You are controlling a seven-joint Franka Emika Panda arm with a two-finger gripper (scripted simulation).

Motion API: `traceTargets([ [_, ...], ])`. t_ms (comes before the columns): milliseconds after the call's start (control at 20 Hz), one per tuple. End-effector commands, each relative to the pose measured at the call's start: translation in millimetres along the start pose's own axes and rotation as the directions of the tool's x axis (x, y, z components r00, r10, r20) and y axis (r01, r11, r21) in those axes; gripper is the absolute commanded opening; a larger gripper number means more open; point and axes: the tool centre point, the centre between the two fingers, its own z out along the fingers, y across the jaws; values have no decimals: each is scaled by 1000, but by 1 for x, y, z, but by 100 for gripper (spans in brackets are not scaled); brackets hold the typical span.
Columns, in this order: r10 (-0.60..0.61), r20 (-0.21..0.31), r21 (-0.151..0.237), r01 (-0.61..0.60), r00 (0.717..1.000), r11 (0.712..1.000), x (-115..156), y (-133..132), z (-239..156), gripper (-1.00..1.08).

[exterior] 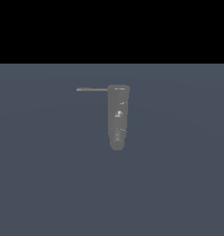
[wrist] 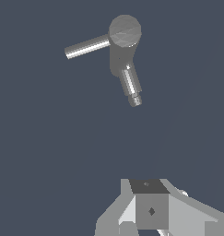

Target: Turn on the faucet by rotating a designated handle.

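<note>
The faucet (exterior: 117,117) is a dark grey, elongated body with light specks and a rounded tapering end, standing on the blue-grey floor. Its handle (exterior: 91,89), a thin straight grey rod, sticks out from the flat-topped end toward the exterior view's left. In the wrist view the faucet's round cap (wrist: 125,31) shows from above, with the handle (wrist: 87,47) projecting sideways and a short stepped tube (wrist: 131,83) angling off below the cap. Grey parts of my gripper (wrist: 150,216) fill the frame's edge, well apart from the faucet. How its jaws stand is not visible. The arm is absent from the exterior view.
A flat blue-grey floor (exterior: 49,184) surrounds the faucet on all sides. A black band fills the upper part of the exterior view.
</note>
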Motion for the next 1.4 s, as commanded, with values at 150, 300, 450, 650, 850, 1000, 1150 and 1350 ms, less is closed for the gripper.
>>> traceTargets([
  [150,119,1,3,-119,993,993,13,-25,21,-100],
  [300,183,1,4,-183,983,983,22,-38,33,-100],
  [450,245,2,5,-245,969,969,32,-50,44,-100],
  [650,326,2,6,-326,945,945,45,-66,59,-100],
  [850,403,3,8,-403,915,915,60,-79,74,-100],
  [1000,458,4,9,-458,889,889,72,-89,85,-100],
  [1150,511,4,9,-511,860,860,84,-97,96,-100],
  [1350,578,5,10,-578,816,816,101,-107,110,-100],
])
